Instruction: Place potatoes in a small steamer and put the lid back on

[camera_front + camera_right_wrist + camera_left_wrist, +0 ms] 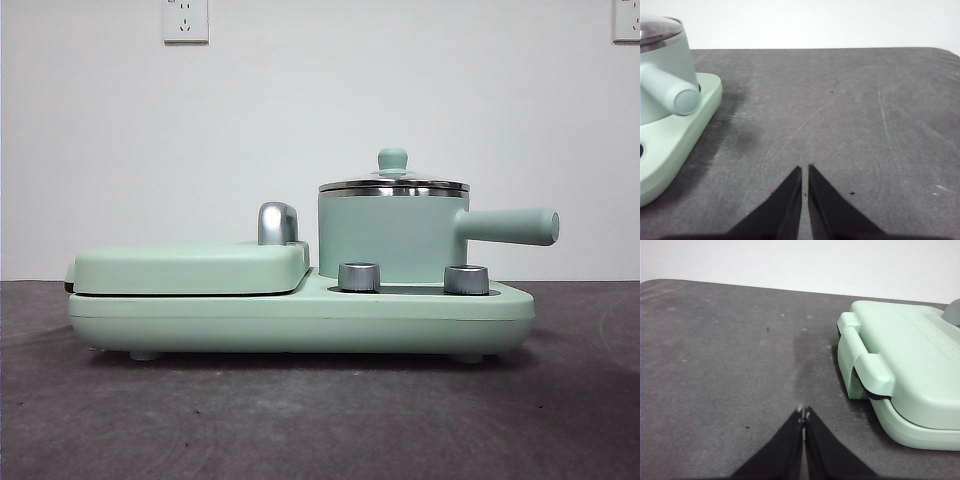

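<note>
two steel knobs front the small steamer, lid on; left gripper and right gripper hover closed, empty.

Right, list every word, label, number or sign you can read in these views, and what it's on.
None can be read.
Griddle cover: faint raised marks along its top, too blurred to read.
Two steel knobs on the green base: no markings visible.
Small steamer and lid: plain.
Wall sockets: slots only, no text.
</note>
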Robot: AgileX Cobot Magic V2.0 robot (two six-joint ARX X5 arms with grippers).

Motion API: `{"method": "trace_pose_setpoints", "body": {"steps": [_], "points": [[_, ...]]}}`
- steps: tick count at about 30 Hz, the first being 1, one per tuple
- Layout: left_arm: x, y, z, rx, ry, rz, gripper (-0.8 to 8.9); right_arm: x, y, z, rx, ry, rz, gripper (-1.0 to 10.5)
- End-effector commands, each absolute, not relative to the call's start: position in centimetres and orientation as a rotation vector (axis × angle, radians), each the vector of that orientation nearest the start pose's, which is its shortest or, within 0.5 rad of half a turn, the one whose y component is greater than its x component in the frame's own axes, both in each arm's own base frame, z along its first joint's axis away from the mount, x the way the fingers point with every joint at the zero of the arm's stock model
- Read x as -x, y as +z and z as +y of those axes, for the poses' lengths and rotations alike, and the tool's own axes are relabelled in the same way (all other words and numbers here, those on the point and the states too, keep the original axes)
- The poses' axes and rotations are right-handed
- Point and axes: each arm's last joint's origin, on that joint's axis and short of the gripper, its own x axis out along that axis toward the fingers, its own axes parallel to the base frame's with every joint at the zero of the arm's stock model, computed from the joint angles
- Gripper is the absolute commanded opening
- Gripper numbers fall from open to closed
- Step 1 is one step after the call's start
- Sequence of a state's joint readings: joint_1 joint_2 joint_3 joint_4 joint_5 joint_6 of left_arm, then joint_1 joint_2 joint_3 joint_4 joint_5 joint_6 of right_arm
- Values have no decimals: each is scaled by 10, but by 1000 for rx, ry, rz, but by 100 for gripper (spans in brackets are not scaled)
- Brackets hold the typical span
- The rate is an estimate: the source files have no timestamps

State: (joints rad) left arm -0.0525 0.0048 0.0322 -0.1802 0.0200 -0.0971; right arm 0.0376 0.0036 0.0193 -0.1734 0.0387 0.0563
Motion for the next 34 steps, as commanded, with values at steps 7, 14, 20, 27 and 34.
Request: {"method": "trace_pose_setpoints", "body": {"steps": [7, 14, 20, 27, 34], "points": [[-96, 150, -6, 88, -61, 173, 6, -96, 150, 3, 17, 20, 169, 19], [-96, 150, -6, 88, -61, 173, 6, -96, 152, 3, 17, 12, 146, 19], [-96, 150, -6, 88, -61, 173, 6, -96, 152, 3, 17, 12, 146, 19], [-96, 150, -6, 88, -61, 173, 6, -96, 152, 3, 17, 12, 146, 19], [-96, 150, -6, 88, -61, 173, 6, -96, 152, 3, 17, 12, 146, 19]]}}
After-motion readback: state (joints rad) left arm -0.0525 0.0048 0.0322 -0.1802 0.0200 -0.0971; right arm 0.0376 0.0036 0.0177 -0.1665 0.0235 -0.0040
